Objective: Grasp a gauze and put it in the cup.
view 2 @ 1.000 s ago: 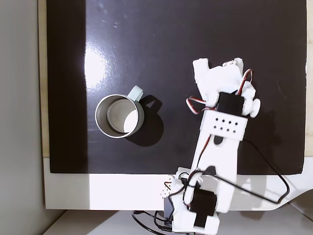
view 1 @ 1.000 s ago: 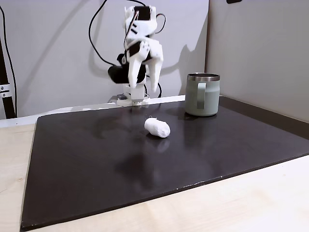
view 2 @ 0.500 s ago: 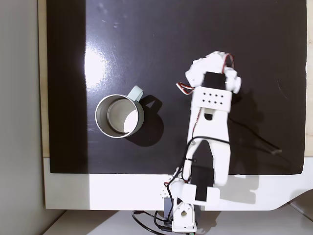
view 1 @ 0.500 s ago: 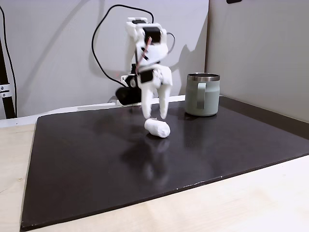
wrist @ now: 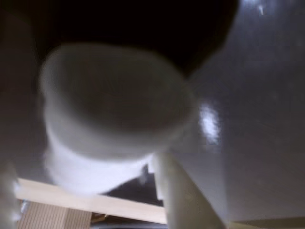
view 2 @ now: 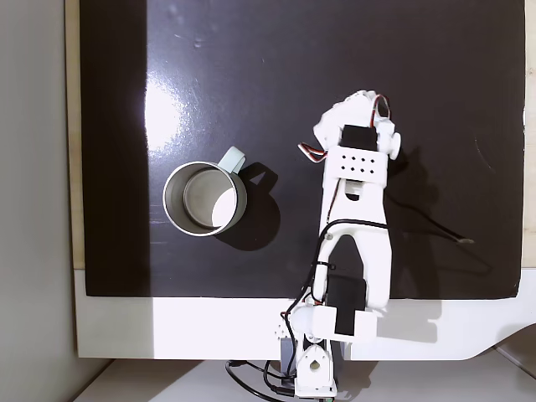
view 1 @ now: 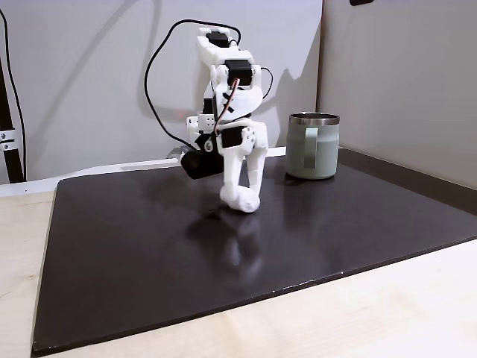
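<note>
The white gripper (view 1: 240, 195) points down at the dark mat (view 1: 149, 246) on the desk (view 1: 417, 298). Its 2 fingers (view 1: 232, 170) are apart, 1 on each side of the gauze (view 1: 240, 200). I cannot tell if they squeeze it yet. The gauze lies on the mat. In the wrist view the gauze (wrist: 109, 114) looks big and blurry, right by the camera. The green cup (view 1: 313, 145) stands upright on the mat, well apart from the gauze. In the top view the cup (view 2: 205, 198) is left of the arm.

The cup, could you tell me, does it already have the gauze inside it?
No, the cup is empty inside; the gauze lies on the dark mat.
</note>
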